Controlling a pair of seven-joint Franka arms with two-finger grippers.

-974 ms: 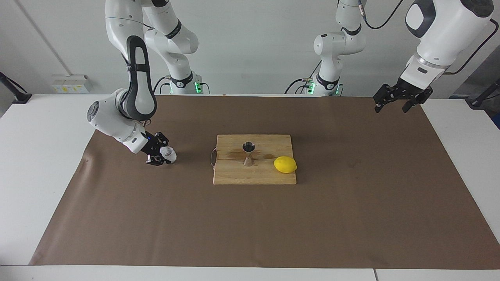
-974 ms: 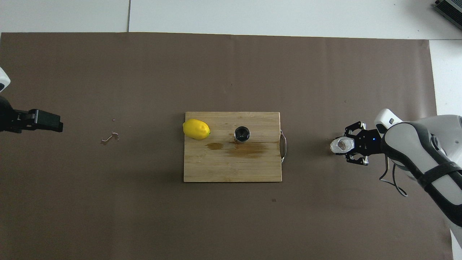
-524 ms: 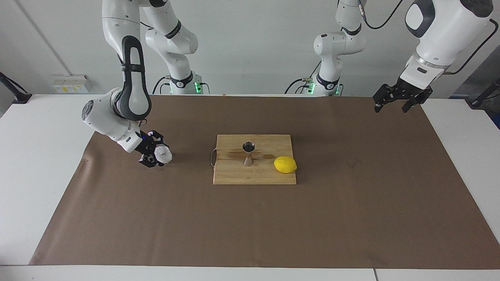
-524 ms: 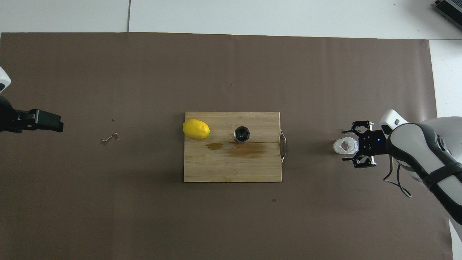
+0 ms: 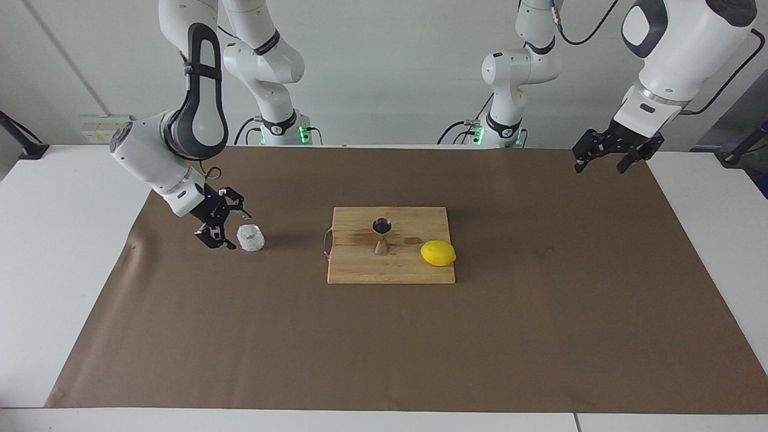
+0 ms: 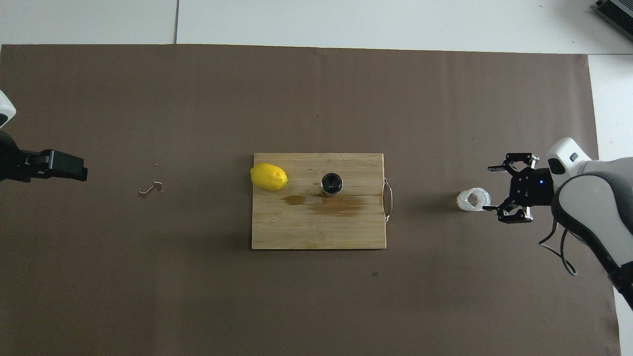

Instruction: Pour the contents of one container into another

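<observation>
The whitish faceted cup (image 5: 251, 237) (image 6: 474, 199) stands upright on the brown mat, toward the right arm's end of the table. My right gripper (image 5: 235, 228) (image 6: 489, 189) is open just beside the cup, fingertips pointing at it and holding nothing. At the middle of the table the steel jigger (image 5: 381, 235) (image 6: 332, 183) stands upright on the wooden board (image 5: 390, 273) (image 6: 316, 232), its dark inside showing from above. Over the mat's edge at the left arm's end, my left gripper (image 5: 602, 164) (image 6: 62, 165) waits open and empty, raised.
A yellow lemon (image 5: 438, 252) (image 6: 268, 176) lies on the board, beside the jigger toward the left arm's end. Wet stains mark the board (image 6: 336, 203). A small spill mark (image 6: 151, 188) is on the mat toward the left arm's end.
My right gripper opened and let go of the cup, then drew back and up toward its own end of the table. The cup now stands alone on the mat. The left arm stayed put.
</observation>
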